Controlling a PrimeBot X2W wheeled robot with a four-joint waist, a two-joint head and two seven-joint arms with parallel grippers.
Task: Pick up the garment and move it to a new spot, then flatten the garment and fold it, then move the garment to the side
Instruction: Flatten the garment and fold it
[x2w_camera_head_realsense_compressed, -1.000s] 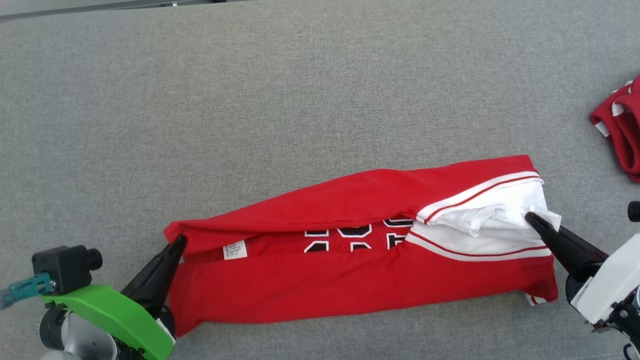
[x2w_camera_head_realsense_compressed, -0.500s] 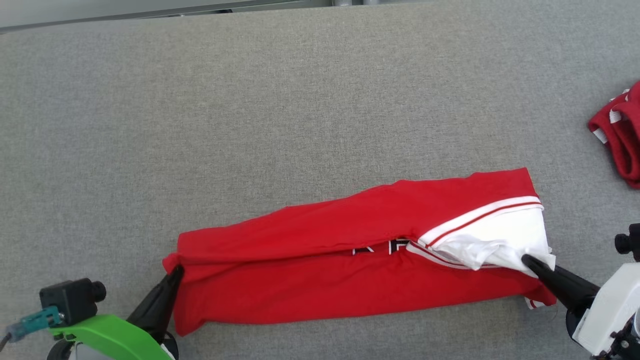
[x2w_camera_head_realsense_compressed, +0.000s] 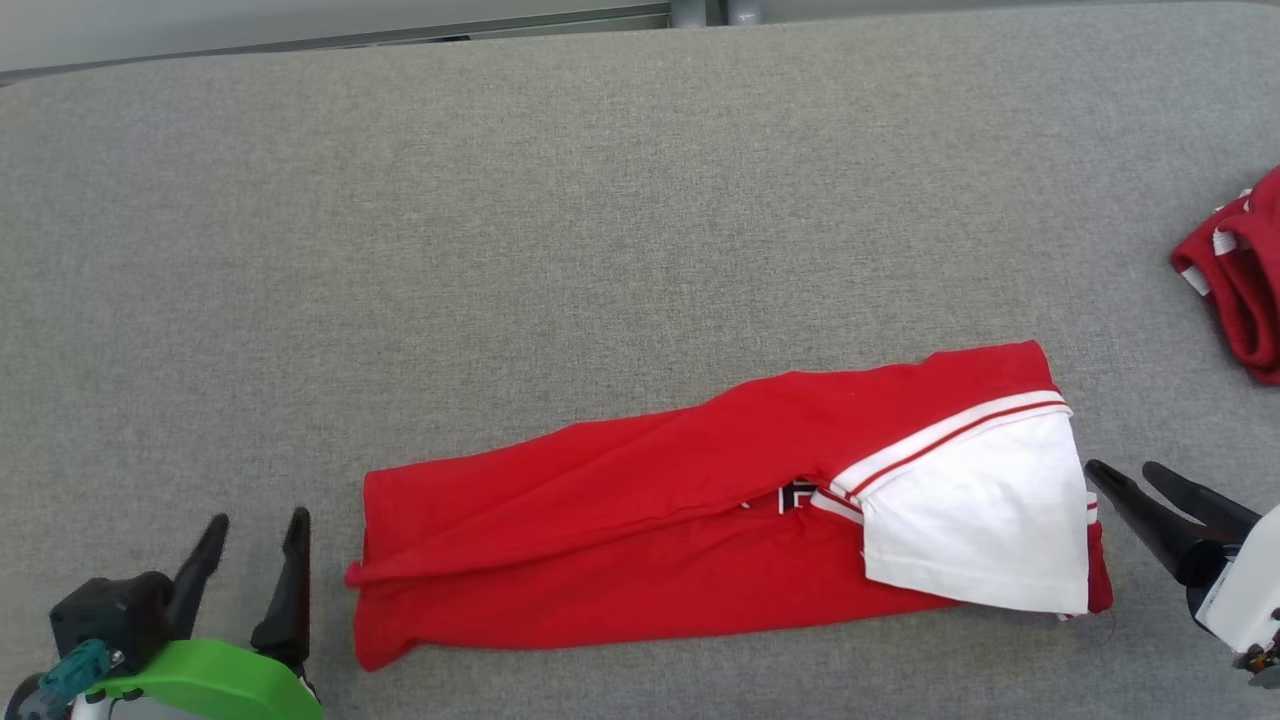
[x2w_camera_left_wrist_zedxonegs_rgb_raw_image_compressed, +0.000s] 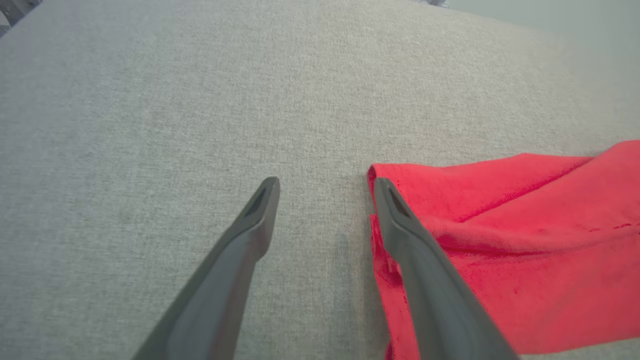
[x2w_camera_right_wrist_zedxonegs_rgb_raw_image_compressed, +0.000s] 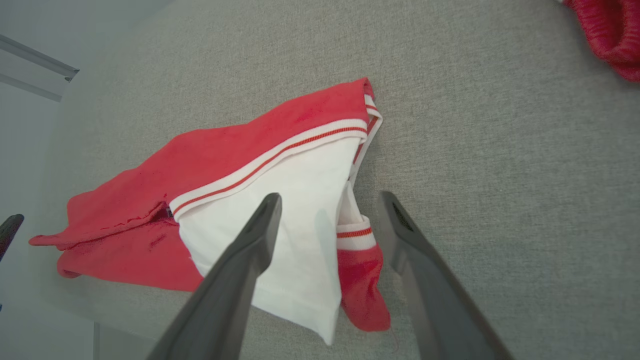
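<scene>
The garment (x2w_camera_head_realsense_compressed: 660, 520) is a red jersey with a white, red-striped sleeve panel, lying folded lengthwise as a long band on the grey table (x2w_camera_head_realsense_compressed: 600, 200). My left gripper (x2w_camera_head_realsense_compressed: 255, 530) stands open just off the band's left end, holding nothing; in the left wrist view its right finger overlaps the red edge (x2w_camera_left_wrist_zedxonegs_rgb_raw_image_compressed: 450, 240) of the garment. My right gripper (x2w_camera_head_realsense_compressed: 1128, 472) is open beside the white sleeve end, apart from it. In the right wrist view the white sleeve panel (x2w_camera_right_wrist_zedxonegs_rgb_raw_image_compressed: 300, 210) of the garment lies under and between the open fingers.
Another red garment (x2w_camera_head_realsense_compressed: 1240, 290) with white trim lies bunched at the table's right edge, also at the top right of the right wrist view (x2w_camera_right_wrist_zedxonegs_rgb_raw_image_compressed: 610, 35). The table's far edge (x2w_camera_head_realsense_compressed: 400, 40) runs along the top.
Both grippers have opened and let go of the garment, drawing back from its ends. The top flap has dropped, covering the lettering, and the white sleeve lies flat. The camera has tilted.
</scene>
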